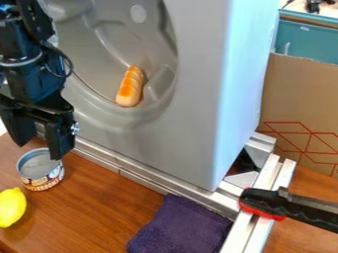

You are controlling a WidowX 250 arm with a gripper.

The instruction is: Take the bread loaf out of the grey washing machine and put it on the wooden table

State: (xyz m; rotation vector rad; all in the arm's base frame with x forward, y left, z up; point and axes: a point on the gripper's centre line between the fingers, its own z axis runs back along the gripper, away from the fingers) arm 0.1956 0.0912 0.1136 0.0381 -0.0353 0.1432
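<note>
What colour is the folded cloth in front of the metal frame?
The cloth is dark purple, seen best in the camera view.

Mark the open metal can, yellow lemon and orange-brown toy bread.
Open metal can [46,181]: camera view, label below rim.
Yellow lemon [12,207]: camera view, middle of side.
Orange-brown toy bread [130,87]: camera view, middle of loaf.

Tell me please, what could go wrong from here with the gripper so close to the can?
The gripper might tip the can, since one fingertip appears right by its rim. If the can is pushed, it may hit the lemon, whose round shape could roll. The bread roll rests on a curved grey surface, so a bump might shift it.
</note>
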